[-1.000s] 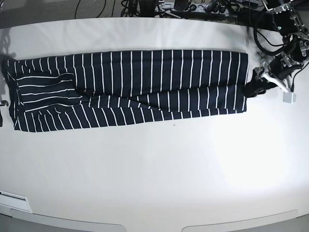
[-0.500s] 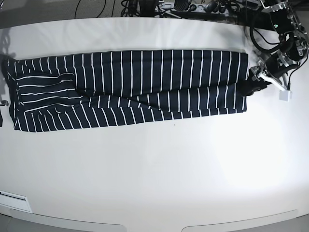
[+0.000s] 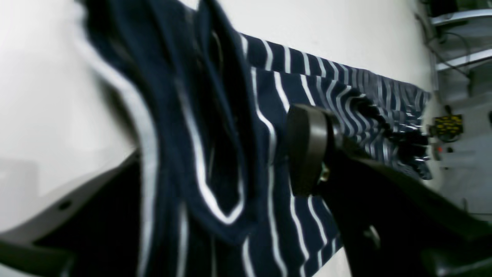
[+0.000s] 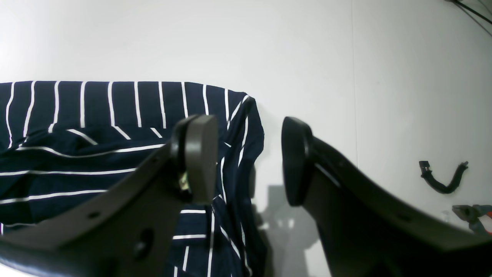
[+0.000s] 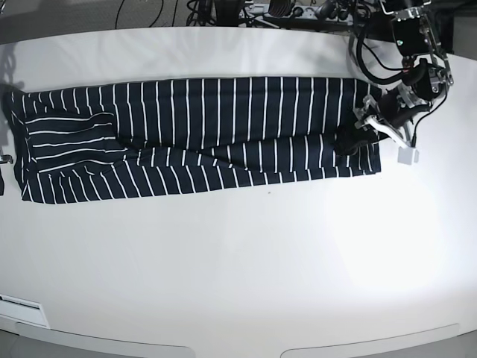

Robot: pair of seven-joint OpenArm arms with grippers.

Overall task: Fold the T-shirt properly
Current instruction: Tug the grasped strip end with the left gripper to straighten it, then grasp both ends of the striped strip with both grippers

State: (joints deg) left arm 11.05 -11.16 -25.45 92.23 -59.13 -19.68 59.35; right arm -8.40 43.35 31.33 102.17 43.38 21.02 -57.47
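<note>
Left wrist: left gripper (image 3: 215,161) is closing over a bunched fold of the shirt (image 3: 307,96), cloth showing between its fingers.

Right wrist: right gripper (image 4: 246,161) is hanging wide apart, holding nothing, beside the shirt's end.

Base: shirt is lying as a long strip across the table (image 5: 238,261); left gripper is sitting over its right end.

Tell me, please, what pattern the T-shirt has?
The T-shirt is dark navy with thin white stripes, clearest in the base view.
</note>
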